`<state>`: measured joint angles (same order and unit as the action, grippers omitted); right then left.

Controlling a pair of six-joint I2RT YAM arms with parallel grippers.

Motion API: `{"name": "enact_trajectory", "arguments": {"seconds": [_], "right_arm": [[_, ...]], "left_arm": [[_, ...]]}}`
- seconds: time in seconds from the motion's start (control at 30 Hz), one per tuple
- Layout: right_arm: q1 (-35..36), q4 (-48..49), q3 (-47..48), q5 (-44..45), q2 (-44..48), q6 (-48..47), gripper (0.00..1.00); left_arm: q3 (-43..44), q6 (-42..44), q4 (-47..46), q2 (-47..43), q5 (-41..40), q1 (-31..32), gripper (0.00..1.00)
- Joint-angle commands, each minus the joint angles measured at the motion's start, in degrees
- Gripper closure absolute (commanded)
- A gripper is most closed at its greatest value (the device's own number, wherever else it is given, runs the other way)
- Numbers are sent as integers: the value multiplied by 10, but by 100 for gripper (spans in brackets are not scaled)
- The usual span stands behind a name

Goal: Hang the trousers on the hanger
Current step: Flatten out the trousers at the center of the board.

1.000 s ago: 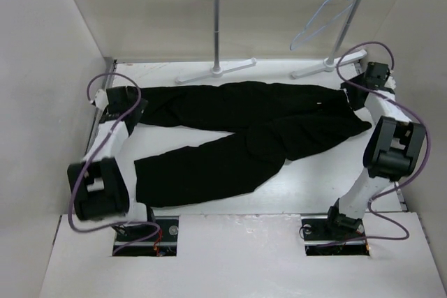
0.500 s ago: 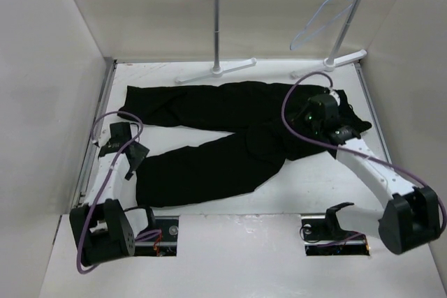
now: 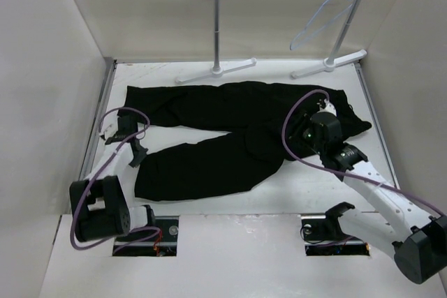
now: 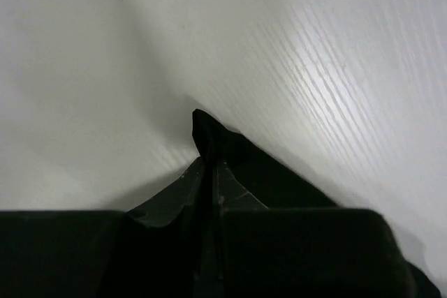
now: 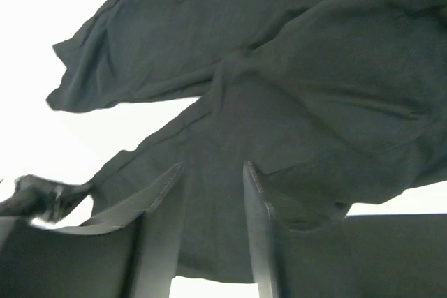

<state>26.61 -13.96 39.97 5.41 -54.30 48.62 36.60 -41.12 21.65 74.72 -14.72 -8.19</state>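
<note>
The left gripper point(image 4: 211, 172) had slid onto the near leg's cuff and clamped shut on the trousers point(image 3: 230, 113), which lay flat on the table point(image 3: 279, 186). The right gripper point(image 5: 213, 169), drawn back slightly, hung open above their middle.

Your top camera looks down from behind; wrist cameras look closely past the left gripper point(image 4: 211, 172) and right gripper point(image 5: 211, 167) onto the shared trousers point(image 3: 209, 165).

Bright even light, glare on table point(image 4: 335, 68), wrist cams blurry
</note>
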Motion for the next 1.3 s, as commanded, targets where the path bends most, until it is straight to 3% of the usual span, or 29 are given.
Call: {"name": "enact_trajectory", "arguments": {"seconds": [0.0, 0.1, 0.23, 0.5, 0.6, 0.77, 0.87, 0.93, 1.0, 1.13, 1.27], "right_arm": [[-34, 0, -27, 11, 0, -18, 47], [-70, 20, -52, 15, -24, -16, 38], [-107, 47, -69, 10, -71, -8, 32], [-108, 60, -81, 18, -79, 5, 27], [-122, 63, -75, 28, -106, 2, 25], [-163, 60, -24, 27, -149, 1, 26], [-189, 40, 14, 26, -160, -5, 31], [-204, 23, 34, 32, -148, -9, 41], [-221, 3, 50, 43, -129, -9, 43], [-275, -29, 87, 52, -120, -15, 57], [-357, -71, 146, 65, -178, -34, 60]], "left_arm": [[70, -6, 98, -110, -22, 23, 96], [157, -18, 243, -213, -43, 58, 96], [256, -46, 404, -272, -80, 86, 96], [363, -84, 563, -314, -109, 91, 96], [352, -51, 527, -300, -148, 94, 94], [275, -5, 286, -215, -144, 76, 94], [340, -8, 192, -96, -81, 64, 95], [409, -7, 176, -39, -72, 70, 95], [477, 2, 172, -8, -66, 84, 95], [518, 18, 185, -37, -46, 96, 95], [382, 30, 208, -194, -72, 70, 95]]}}
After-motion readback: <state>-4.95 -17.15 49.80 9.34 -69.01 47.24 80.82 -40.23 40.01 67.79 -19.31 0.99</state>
